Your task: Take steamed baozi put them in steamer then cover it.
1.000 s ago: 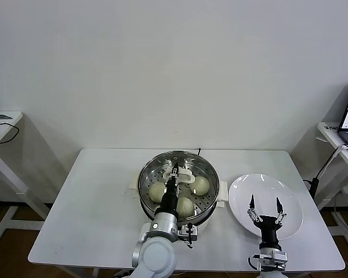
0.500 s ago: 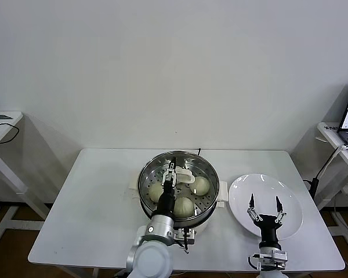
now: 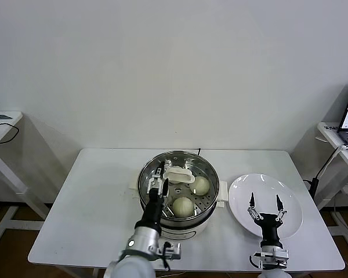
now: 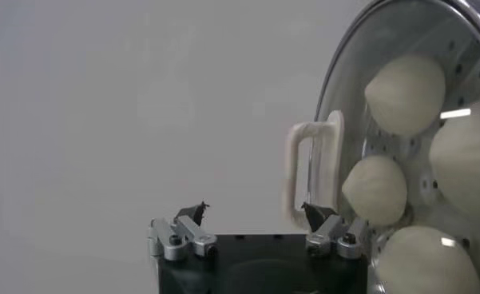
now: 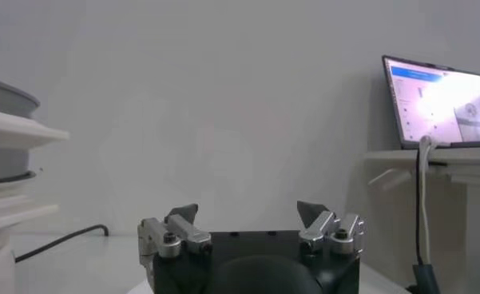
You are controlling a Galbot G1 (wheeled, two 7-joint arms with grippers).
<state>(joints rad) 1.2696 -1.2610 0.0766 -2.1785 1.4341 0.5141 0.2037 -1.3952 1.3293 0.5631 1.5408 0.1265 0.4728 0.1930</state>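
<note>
Already the cover [image 3: 178, 182] sits on the steamer [image 3: 178, 196] at the centre of the head view, its clear glass spanning the pot's rim and its cream-white handle [image 3: 178, 175] lying across the upper middle of the lid. Through the glass the steamed baozi [image 3: 183, 206] rest on the perforated tray; two show plainly in the head view, one low in the pot and one toward its right side, while the left wrist view shows four pale buns [image 4: 405, 94] crowded against the right edge of its frame. The left gripper [image 3: 158, 181] hangs over the left part of the lid, just beside the handle, with its jaws spread wide and nothing between them; in the left wrist view the handle [image 4: 313, 169] stands just beyond one fingertip, apart from it, which suggests the lid is let go and resting on its own weight. The right gripper [image 3: 264, 209] waits in the lower right of the head view, above the white plate [image 3: 290, 197], jaws likewise wide apart and empty; the plate carries no buns, which fits all of them being in the pot. The table [image 3: 93, 202] is white, and a laptop [image 5: 443, 100] sits on a side desk at the upper right of the right wrist view. Judging from how the lid lies flat and centred, the task looks essentially finished, with only the left arm's withdrawal remaining.
</note>
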